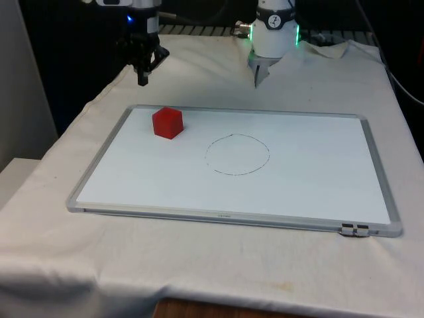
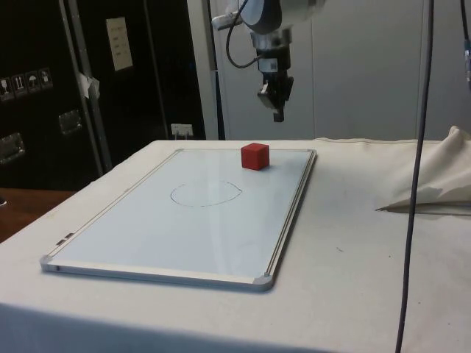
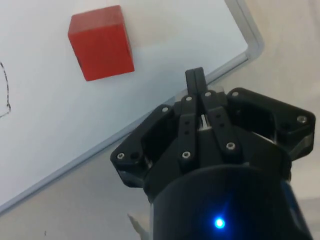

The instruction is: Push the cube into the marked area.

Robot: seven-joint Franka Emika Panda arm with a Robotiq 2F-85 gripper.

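A red cube (image 1: pixel 167 122) (image 2: pixel 255 156) (image 3: pixel 101 42) rests on a whiteboard (image 1: pixel 298 185) (image 2: pixel 147 235) (image 3: pixel 45 135) near its far corner at the front view's left. A hand-drawn circle (image 1: pixel 237 154) (image 2: pixel 205 193) marks the board's middle, to the front view's right of the cube. My gripper (image 1: pixel 143 81) (image 2: pixel 278 115) (image 3: pixel 195 76) hangs in the air beyond that corner, above the cloth just outside the board's frame, well above the cube. Its fingers are pressed together and hold nothing.
The whiteboard's metal frame (image 1: pixel 218 215) (image 2: pixel 291 213) rises slightly above the white cloth. A bunched fold of cloth (image 2: pixel 434 184) lies beside the board in the side view. The robot's base (image 1: pixel 273 36) stands at the table's far end.
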